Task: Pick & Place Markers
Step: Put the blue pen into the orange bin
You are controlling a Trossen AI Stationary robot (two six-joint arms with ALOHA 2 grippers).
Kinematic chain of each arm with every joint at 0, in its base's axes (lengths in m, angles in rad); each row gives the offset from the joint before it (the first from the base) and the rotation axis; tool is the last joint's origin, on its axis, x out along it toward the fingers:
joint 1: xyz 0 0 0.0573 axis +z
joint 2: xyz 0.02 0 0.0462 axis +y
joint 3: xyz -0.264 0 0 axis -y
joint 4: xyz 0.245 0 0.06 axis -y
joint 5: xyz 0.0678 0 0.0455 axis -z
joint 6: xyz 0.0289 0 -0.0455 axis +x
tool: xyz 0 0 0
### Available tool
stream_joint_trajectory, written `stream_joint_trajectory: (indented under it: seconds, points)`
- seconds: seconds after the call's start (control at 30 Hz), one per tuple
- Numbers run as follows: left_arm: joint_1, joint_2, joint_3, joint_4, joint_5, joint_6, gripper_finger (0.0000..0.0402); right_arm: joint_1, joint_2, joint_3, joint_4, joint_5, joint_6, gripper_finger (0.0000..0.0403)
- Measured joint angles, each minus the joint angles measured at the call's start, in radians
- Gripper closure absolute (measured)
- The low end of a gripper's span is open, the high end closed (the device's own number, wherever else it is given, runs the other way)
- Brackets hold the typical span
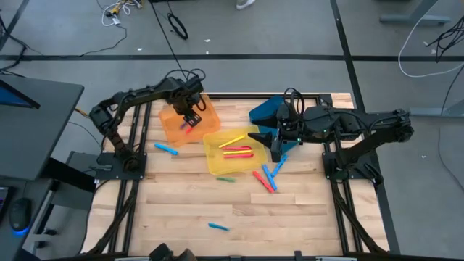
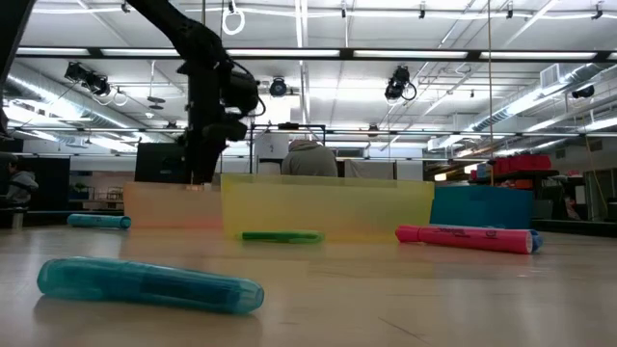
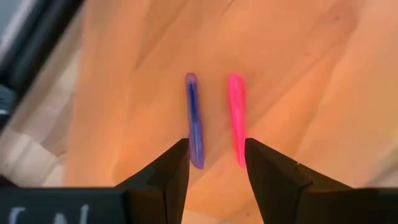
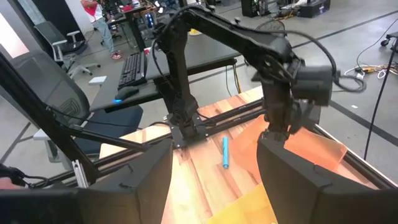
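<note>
Two markers (image 3: 195, 121) lie in the orange bin (image 1: 171, 123) under the open, empty left gripper (image 1: 191, 119), some fill the yellow bin (image 1: 215, 161), and several wait on the table (image 1: 290, 210); the right gripper (image 1: 276, 151) gapes near the table's middle.

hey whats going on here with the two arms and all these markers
A two-arm robot is sorting markers into plastic bins. The left gripper hangs open over the orange bin, where a purple marker and a pink marker already lie side by side. The right gripper is open and empty, between the yellow bin, which holds a few markers, and the blue bin. More markers are scattered loose on the wooden table.
</note>
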Motion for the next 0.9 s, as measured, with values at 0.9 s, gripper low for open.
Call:
stream_joint_trajectory:
  seconds: [0.9]
  points:
    - [-0.446, -0.403, 0.021, -0.105, 0.013, -0.26, 0.0257, 0.0, 0.0, 0.0, -0.044, 0.0, 0.004, 0.0167]
